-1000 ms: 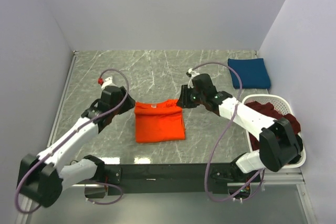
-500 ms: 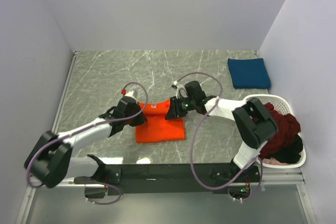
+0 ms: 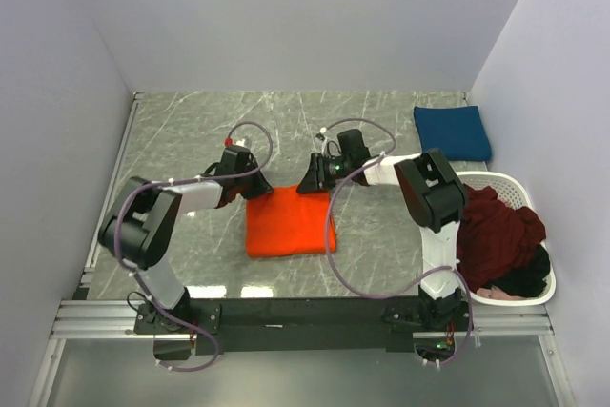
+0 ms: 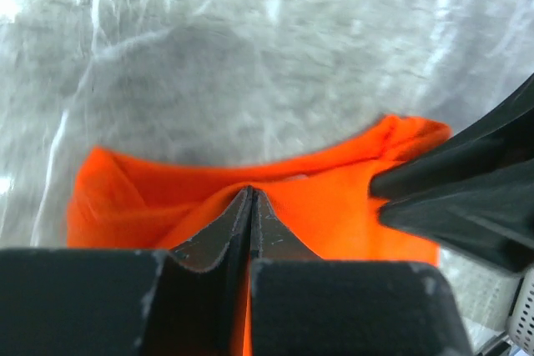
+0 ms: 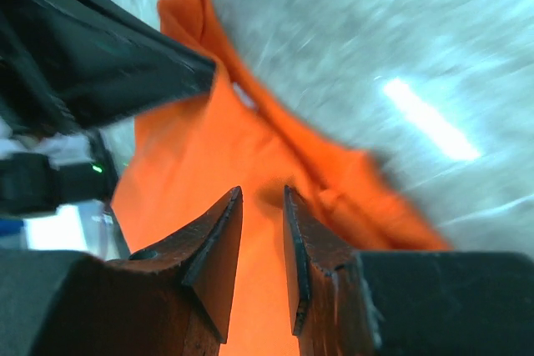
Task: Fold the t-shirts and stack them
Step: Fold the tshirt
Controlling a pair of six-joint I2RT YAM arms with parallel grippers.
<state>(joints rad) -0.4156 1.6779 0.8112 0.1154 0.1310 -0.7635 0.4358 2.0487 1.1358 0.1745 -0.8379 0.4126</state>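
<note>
The bright orange t-shirt [image 3: 289, 226] lies folded into a rectangle at the table's middle. My left gripper [image 3: 251, 181] sits at its far left corner. In the left wrist view that gripper [image 4: 251, 192] is shut, with a ridge of orange cloth [image 4: 334, 198] pinched at its tips. My right gripper [image 3: 311, 184] is at the far right corner. Its tips [image 5: 261, 193] stand a narrow gap apart with no cloth caught between them. A navy t-shirt [image 3: 453, 132] lies folded at the back right. Maroon [image 3: 498, 228] and black [image 3: 519, 281] shirts fill the basket.
The white oval basket [image 3: 484, 179] stands at the right edge, close to the right arm's base. Grey walls close in the marble table [image 3: 191, 131] on three sides. The black mounting rail [image 3: 295, 312] runs along the near edge.
Both grippers went from beside the shirt onto it, then back to its far edge. The collar label that showed at the far edge is now out of sight.
</note>
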